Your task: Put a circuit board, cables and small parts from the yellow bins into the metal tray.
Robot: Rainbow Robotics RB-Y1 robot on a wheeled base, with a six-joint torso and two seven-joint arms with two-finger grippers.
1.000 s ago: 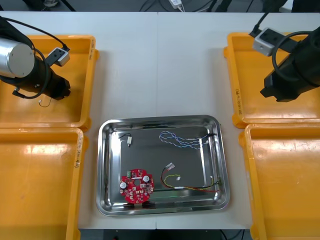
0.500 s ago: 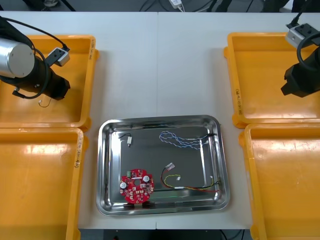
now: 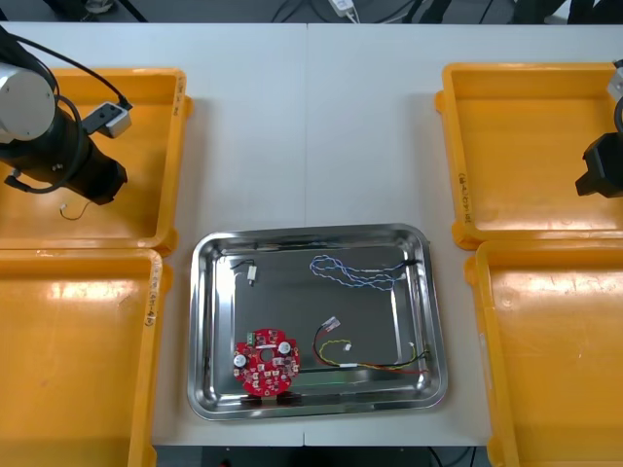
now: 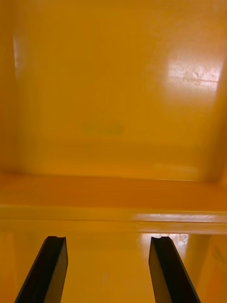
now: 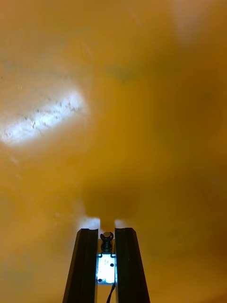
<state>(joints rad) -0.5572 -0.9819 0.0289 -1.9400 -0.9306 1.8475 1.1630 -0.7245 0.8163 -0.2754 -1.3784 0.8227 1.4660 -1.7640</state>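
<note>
My left gripper (image 3: 101,183) hangs over the far left yellow bin (image 3: 146,117). In the left wrist view its fingers (image 5: 88,255) are shut on a small metal part (image 5: 106,262) with a black tip, and a thin wire (image 3: 66,209) trails below it. My right gripper (image 3: 599,177) is at the table's right edge over the far right yellow bin (image 3: 506,146), its fingers (image 4: 49,265) standing open with nothing between them. The metal tray (image 3: 206,321) holds a round red circuit board (image 3: 265,362), a twisted blue and white cable (image 3: 352,272), a red and yellow cable (image 3: 375,362) and a small metal part (image 3: 251,273).
The two near yellow bins (image 3: 68,360) (image 3: 555,360) flank the tray. Bare table (image 3: 311,126) lies between the far bins, beyond the tray.
My left gripper has shut on the small metal part and shifted a little to the left. The right arm has swung away to the right edge, staying open.
</note>
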